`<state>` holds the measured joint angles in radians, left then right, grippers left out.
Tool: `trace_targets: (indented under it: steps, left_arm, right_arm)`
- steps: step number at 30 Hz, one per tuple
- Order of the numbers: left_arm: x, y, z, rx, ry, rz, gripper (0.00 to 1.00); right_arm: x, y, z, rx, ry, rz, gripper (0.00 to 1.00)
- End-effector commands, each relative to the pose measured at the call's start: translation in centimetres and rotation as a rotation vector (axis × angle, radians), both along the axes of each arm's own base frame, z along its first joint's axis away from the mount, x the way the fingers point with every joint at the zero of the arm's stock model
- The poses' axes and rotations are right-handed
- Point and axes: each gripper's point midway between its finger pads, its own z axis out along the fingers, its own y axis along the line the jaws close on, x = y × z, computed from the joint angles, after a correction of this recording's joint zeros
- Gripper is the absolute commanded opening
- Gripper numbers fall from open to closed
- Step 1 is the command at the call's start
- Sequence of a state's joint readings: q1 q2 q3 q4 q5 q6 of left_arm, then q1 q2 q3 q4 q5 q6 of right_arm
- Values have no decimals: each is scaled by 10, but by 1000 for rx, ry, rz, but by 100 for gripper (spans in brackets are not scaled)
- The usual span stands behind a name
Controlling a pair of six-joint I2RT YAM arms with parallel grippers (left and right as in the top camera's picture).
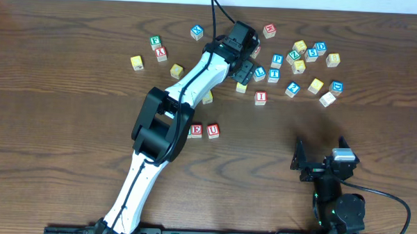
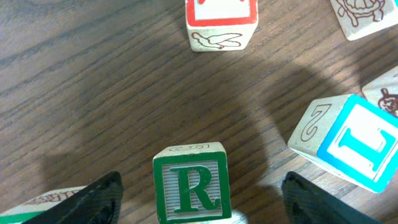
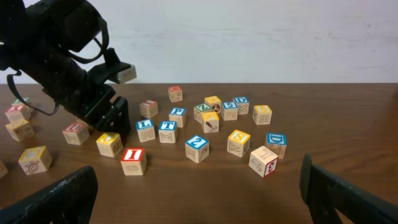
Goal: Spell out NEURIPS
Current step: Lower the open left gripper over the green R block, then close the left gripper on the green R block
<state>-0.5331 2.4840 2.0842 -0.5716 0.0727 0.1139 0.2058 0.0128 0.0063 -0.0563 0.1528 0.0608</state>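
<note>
In the left wrist view a green R cube (image 2: 191,190) stands upright on the table between my left gripper's (image 2: 202,196) fingers (image 2: 93,200). Wood shows on both sides of it, so the gripper is open around it without touching. From overhead the left gripper (image 1: 244,68) covers that cube at the back of the table. Red E (image 1: 195,130) and red U (image 1: 213,130) sit side by side mid-table. Red I (image 1: 260,97) and blue P (image 1: 277,60) lie loose among the other cubes. My right gripper (image 3: 199,205) is open and empty near the front right (image 1: 310,162).
A red-edged cube (image 2: 221,18) lies just ahead of R and a blue-faced cube (image 2: 354,146) close to its right. Several letter cubes are scattered at the back right (image 1: 314,86) and a few at the back left (image 1: 155,42). The left arm (image 1: 174,109) crosses the table diagonally.
</note>
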Motion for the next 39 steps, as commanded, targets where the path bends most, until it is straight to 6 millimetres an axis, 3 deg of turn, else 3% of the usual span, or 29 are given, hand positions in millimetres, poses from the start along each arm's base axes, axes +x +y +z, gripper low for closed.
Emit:
trace_targets:
  steps: [1, 18, 23, 29, 39]
  left_arm:
    - [5, 3, -3, 11, -11, 3, 75]
    - [6, 2, -3, 9, -15, 3, 55]
    - [6, 2, -3, 9, -15, 3, 53]
    - [7, 2, -2, 7, -18, 3, 40]
    - [7, 2, -2, 7, -18, 3, 39]
  right_arm:
    - [0, -3, -1, 12, 4, -13, 99]
    - [0, -3, -1, 12, 4, -13, 99]
    - [0, -3, -1, 12, 4, -13, 99]
    - [0, -3, -1, 12, 4, -13, 99]
    - [0, -3, -1, 12, 4, -13, 99]
